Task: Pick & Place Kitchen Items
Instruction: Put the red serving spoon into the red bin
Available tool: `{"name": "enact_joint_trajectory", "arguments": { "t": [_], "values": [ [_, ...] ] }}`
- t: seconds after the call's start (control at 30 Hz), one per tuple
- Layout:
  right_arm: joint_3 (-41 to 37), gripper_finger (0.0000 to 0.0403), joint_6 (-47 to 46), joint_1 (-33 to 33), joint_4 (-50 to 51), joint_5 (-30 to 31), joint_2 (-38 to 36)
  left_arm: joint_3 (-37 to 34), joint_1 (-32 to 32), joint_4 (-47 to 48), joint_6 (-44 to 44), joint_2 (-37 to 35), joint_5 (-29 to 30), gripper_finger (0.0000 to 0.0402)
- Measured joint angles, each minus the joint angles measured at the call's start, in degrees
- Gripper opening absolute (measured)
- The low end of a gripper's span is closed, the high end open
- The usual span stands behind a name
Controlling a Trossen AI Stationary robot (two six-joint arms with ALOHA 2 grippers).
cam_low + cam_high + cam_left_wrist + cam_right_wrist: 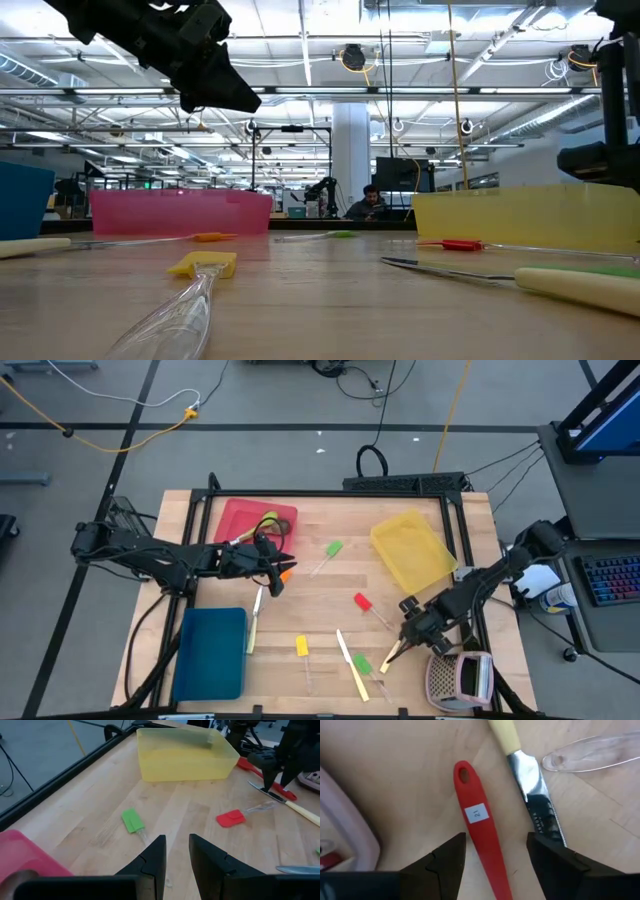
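Right wrist view: right hand (495, 852) spread, astride red spoon handle (482, 835), bowl cut off

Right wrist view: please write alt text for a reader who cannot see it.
The open right gripper hangs just above a red utensil handle bearing a small white label, its fingers on either side. Beside it on the wooden table lie a cream-handled knife and a clear handle.

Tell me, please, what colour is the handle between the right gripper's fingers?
Red handle, with a small white label; clearest in the right wrist view.
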State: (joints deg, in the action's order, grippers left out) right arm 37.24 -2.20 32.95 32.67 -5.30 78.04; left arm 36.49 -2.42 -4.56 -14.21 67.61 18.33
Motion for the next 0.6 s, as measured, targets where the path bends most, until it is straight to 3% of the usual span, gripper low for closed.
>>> {"name": "enact_joint_trajectory", "arguments": {
  "t": [0.13, 0.4, 0.6],
  "values": [
    [0.08, 0.0166, 0.03, 0.58, -0.09, 1.8, 0.94, 0.0, 0.0, 0.0, 0.03, 0.0, 0.0, 0.0088],
    [-0.12, 0.0046, 0.21, 0.94, -1.59, 3.56, 0.91, 0.0, 0.0, 0.02, -0.02, -0.02, 0.0, 0.0088],
    [-0.42, 0.0046, -0.17, 0.92, -4.98, 4.15, -1.35, 0.0, -0.07, 0.02, -0.03, -0.02, -0.33, 0.0088]
  ]
}}
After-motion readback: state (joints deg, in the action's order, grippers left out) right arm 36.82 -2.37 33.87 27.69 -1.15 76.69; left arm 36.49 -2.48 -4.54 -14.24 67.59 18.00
